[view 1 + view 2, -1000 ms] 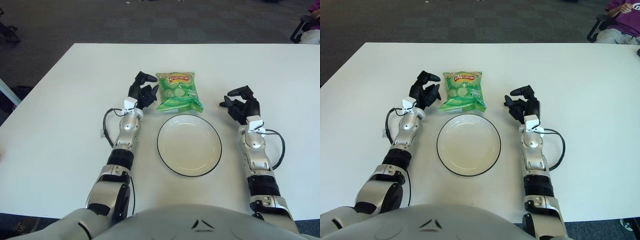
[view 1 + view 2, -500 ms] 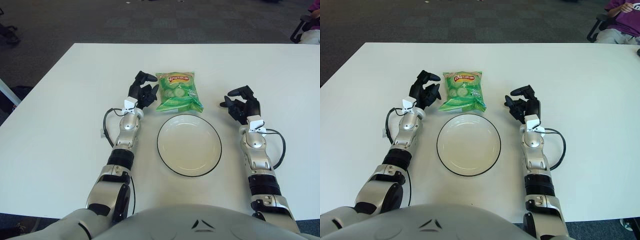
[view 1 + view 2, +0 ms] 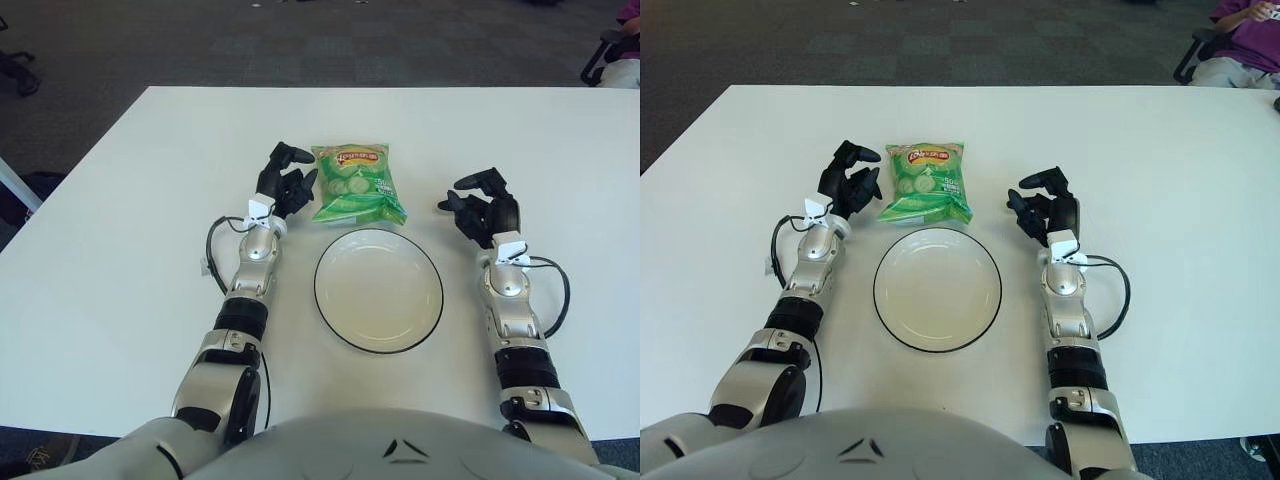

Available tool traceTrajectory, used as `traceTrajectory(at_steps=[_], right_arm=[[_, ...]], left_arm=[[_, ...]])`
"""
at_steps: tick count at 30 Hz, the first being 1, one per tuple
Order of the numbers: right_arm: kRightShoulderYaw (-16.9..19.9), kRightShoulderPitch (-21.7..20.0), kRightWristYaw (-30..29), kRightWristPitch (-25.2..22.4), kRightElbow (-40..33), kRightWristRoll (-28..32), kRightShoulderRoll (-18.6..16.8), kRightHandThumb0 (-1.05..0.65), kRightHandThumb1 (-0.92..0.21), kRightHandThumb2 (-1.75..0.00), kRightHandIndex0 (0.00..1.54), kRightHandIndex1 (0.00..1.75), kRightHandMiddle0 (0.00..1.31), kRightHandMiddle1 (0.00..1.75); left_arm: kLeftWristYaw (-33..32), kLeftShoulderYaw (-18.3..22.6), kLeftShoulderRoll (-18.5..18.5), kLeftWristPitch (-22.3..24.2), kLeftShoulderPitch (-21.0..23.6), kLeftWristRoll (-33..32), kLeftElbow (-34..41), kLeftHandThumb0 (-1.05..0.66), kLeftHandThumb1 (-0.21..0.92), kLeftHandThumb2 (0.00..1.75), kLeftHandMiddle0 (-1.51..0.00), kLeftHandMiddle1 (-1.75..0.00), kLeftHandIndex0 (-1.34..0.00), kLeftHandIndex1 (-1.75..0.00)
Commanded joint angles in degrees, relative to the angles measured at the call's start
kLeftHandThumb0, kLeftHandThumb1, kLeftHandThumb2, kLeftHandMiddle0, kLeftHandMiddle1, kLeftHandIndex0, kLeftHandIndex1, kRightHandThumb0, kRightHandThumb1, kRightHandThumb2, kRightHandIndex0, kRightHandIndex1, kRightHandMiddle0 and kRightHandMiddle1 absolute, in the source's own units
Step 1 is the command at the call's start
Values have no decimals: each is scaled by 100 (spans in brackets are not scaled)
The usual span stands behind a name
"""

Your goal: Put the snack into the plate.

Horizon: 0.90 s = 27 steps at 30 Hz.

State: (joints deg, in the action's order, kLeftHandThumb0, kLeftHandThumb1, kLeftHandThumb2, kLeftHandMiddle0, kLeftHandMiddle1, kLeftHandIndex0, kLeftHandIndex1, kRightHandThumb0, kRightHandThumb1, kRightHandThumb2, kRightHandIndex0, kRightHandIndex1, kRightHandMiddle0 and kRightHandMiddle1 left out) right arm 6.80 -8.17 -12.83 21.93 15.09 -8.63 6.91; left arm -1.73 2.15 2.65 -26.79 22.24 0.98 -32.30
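A green snack bag (image 3: pixel 356 183) lies flat on the white table, just beyond an empty white plate (image 3: pixel 379 290) with a dark rim. My left hand (image 3: pixel 286 180) is just left of the bag, its black fingers curled and holding nothing. Over to the right of the plate and bag is my right hand (image 3: pixel 480 208), fingers loosely spread and empty, well apart from the bag.
The white table (image 3: pixel 120 260) stretches wide on both sides, with dark carpet beyond its far edge. A seated person (image 3: pixel 1245 40) shows at the far right corner. Black cables (image 3: pixel 212 250) loop beside both forearms.
My right hand has stayed in place. The left hand, bag and plate have not moved.
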Motion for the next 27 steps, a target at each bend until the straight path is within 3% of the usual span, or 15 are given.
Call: traceTrajectory(at_steps=[1, 7, 19, 23, 27], right_arm=[[-74, -196, -99, 303, 141, -168, 34, -18, -92, -29, 82, 92, 34, 151], [-246, -314, -159, 163, -100, -436, 3, -2, -92, -28, 60, 120, 27, 156], [-639, -518, 38, -777, -1001, -1126, 115, -1, -92, -33, 46, 135, 27, 157], [-738, -631, 126, -965, -1067, -1264, 182, -28, -92, -34, 51, 78, 35, 155], [-875, -742, 196, -1116, -1130, -1493, 288, -34, -92, -34, 52, 64, 37, 155]], left_arm=[[-55, -23, -14, 21, 0, 58, -64, -36, 92, 27, -94, -175, -47, -146], [-87, -47, -6, 11, 3, 87, -88, -36, 92, 27, -94, -175, -47, -146], [-186, -87, 32, 12, -19, 177, -62, -36, 92, 27, -94, -175, -47, -147], [-210, -96, 46, 18, -34, 200, -43, -36, 92, 27, -94, -175, -47, -147], [-234, -106, 59, 23, -49, 218, -24, -36, 92, 27, -95, -175, -47, -147]])
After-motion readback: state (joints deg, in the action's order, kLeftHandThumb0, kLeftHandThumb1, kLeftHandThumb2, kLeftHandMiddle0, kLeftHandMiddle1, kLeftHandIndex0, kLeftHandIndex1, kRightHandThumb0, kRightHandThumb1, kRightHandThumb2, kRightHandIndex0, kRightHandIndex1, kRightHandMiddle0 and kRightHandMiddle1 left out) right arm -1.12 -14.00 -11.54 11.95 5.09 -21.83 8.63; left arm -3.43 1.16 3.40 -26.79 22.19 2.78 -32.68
